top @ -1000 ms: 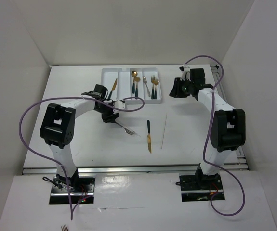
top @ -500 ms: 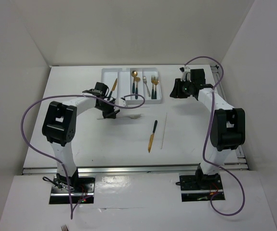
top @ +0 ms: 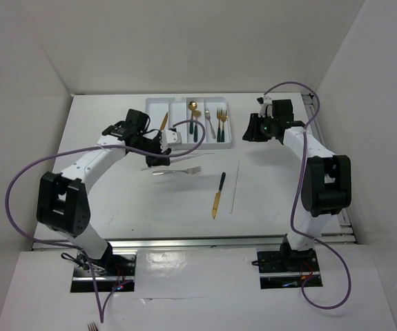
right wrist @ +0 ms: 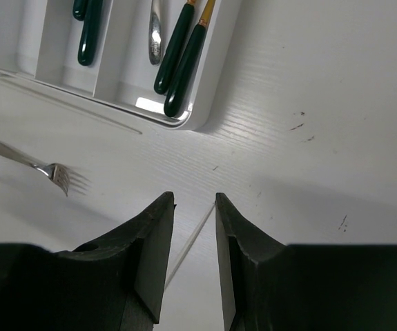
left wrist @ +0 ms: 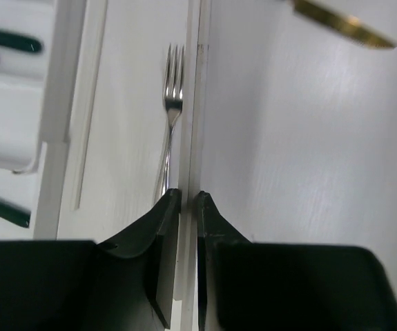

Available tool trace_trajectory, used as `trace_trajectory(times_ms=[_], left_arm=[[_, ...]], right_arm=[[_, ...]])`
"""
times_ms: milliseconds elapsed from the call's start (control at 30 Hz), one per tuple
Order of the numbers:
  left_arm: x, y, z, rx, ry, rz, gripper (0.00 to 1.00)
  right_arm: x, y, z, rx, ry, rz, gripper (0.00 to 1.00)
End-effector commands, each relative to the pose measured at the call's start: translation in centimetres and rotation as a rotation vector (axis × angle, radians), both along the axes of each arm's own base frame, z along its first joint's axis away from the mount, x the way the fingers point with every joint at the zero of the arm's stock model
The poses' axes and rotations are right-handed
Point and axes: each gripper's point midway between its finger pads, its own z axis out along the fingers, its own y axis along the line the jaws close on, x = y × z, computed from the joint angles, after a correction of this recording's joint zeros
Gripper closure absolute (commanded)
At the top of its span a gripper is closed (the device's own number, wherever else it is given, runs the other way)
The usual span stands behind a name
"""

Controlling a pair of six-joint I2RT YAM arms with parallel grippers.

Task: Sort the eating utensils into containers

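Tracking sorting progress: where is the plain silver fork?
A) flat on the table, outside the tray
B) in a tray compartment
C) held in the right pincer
A: the silver fork lies flat on the table near the white tray, while the right pincer is open and empty.

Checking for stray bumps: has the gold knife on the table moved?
Yes. The gold knife has swung its handle end toward the unmoved pale stick; its tip barely shifted.
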Motion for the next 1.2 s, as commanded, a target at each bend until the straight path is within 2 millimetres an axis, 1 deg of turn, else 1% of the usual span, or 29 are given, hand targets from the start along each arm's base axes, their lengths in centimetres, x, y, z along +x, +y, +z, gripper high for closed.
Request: trace_trajectory(times_ms=[0,33,67,167,200,233,300,333,367,400,433,467,500,533,600,633,667,733,767,800,833,867,900,933,1000,1033,1100,1133,1167], left_arm=[[-1.6,-3.0,5.5,-0.153,0.019,0.015,1.00],[-1.3,-3.4,6.6,-0.187,0.018,0.036,1.00],[-0.3,-3.9,7.9,-0.222,-0.013,0.060,1.00],[1.7,-5.1,11.1,-0.327,0.025,0.223,1.00],[3.4,-5.5,12.7,-0.382,-0.024,0.271,1.00],[4.5,-5.5,13.9,-0.439,0.021,0.395,1.00],[6.3,-5.8,16.0,-0.524,0.019,0.492,1.00],[7.2,-6.5,16.9,-0.584,0.048,0.548,1.00],[8.3,-6.7,18.1,-0.611,0.021,0.601,1.00],[9.4,-7.3,17.3,-0.602,0.038,0.624,1.00],[9.6,-8.2,17.0,-0.586,0.045,0.627,1.00],[11.2,-7.9,17.9,-0.592,-0.004,0.693,1.00],[12.3,-7.6,17.8,-0.596,-0.017,0.743,1.00],[13.6,-7.6,16.4,-0.581,-0.001,0.794,1.00],[15.8,-7.0,16.7,-0.619,-0.013,0.935,1.00],[17.5,-7.1,14.3,-0.599,0.015,1.037,1.00],[18.4,-7.1,14.8,-0.603,0.025,1.079,1.00],[20.0,-6.9,13.1,-0.578,0.051,1.162,1.00],[21.2,-6.5,11.1,-0.548,0.050,1.218,1.00],[21.9,-6.4,11.1,-0.564,0.025,1.231,1.00],[22.5,-5.9,11.0,-0.571,-0.005,1.260,1.00],[22.9,-5.9,10.6,-0.574,-0.013,1.267,1.00],[23.3,-6.1,9.4,-0.568,-0.010,1.268,1.00],[23.9,-6.0,9.5,-0.569,-0.036,1.270,1.00],[24.9,-6.0,9.5,-0.577,-0.066,1.279,1.00],[25.4,-6.0,8.1,-0.556,-0.064,1.293,1.00],[26.4,-5.2,7.7,-0.541,-0.096,1.306,1.00],[26.6,-5.1,6.4,-0.514,-0.099,1.314,1.00],[27.0,-4.6,6.7,-0.522,-0.114,1.316,1.00]], right_arm=[[-0.6,1.1,1.7,0.020,-0.031,0.018,0.62],[-0.6,1.1,1.7,0.020,-0.031,0.018,0.62],[-0.7,1.5,1.7,0.027,-0.026,0.021,0.62],[-0.8,1.8,1.6,0.026,-0.022,0.016,0.62],[-0.8,1.8,1.6,0.026,-0.022,0.016,0.62],[-0.8,1.8,1.6,0.026,-0.022,0.016,0.62],[-0.5,1.7,2.0,0.020,-0.031,0.008,0.62],[-0.5,1.7,2.0,0.020,-0.031,0.008,0.62],[-0.4,1.7,2.2,0.020,-0.031,0.008,0.62],[-0.2,1.7,2.1,0.020,-0.030,0.008,0.62],[-0.2,1.7,2.1,0.020,-0.030,0.008,0.62],[-0.1,1.7,2.4,0.020,-0.030,0.008,0.62],[0.0,1.7,2.3,0.019,-0.022,0.008,0.62],[0.0,1.7,2.3,0.019,-0.022,0.008,0.62],[0.2,1.8,2.7,0.020,-0.031,0.008,0.62],[0.2,1.8,2.7,0.020,-0.031,0.008,0.62],[0.3,1.4,2.9,0.020,-0.032,-0.001,0.62],[0.4,1.4,2.4,0.019,-0.021,-0.002,0.62],[0.6,1.4,2.9,0.020,-0.031,-0.001,0.62],[0.6,1.4,2.9,0.020,-0.032,-0.001,0.62],[0.5,1.4,2.3,0.018,-0.012,-0.002,0.62],[0.7,1.4,2.7,0.019,-0.022,-0.002,0.62],[0.8,1.0,2.7,0.019,-0.022,-0.011,0.62],[0.9,1.0,2.3,0.018,-0.013,-0.011,0.62],[0.9,1.0,2.3,0.018,-0.013,-0.011,0.62],[0.9,1.0,1.9,0.017,-0.004,-0.011,0.62],[0.9,1.0,1.9,0.017,-0.004,-0.011,0.62],[0.9,1.0,1.9,0.017,-0.004,-0.011,0.62],[0.9,1.0,1.5,0.017,0.005,-0.011,0.62]])
